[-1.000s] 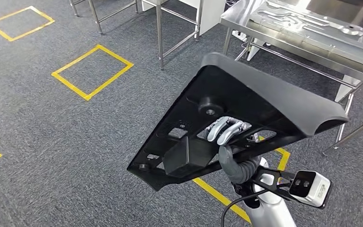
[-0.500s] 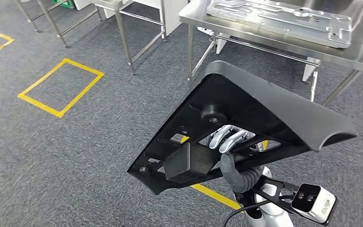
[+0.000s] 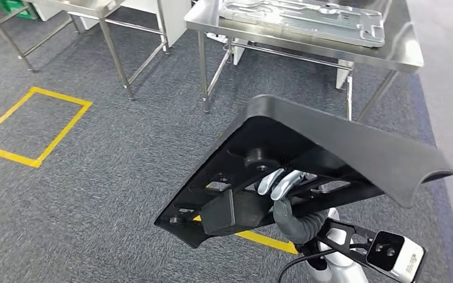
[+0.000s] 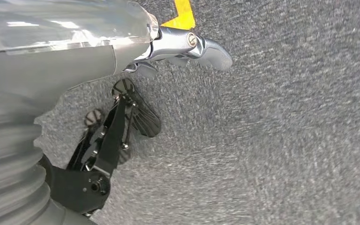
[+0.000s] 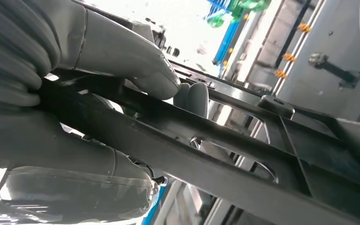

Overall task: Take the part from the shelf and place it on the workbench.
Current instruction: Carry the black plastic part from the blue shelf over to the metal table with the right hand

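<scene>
Firmly clasped in right hand (image 3: 283, 180): large black moulded plastic part (image 3: 307, 159), no legible writing; left hand (image 4: 187, 47) over grey carpet (image 4: 286, 140), holding nothing, fingers' spread unclear.

No readable text, labels, brands or numbers anywhere; floor bears unlettered yellow tape outlines (image 3: 32, 127).

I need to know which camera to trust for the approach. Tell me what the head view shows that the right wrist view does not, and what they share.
Head view alone: the steel workbench ahead with a metal panel lying on it, grey carpet and yellow floor tape. Both: the thick grey thumb pressed close on a bar of the part, and the right hand gripping the black part.
</scene>
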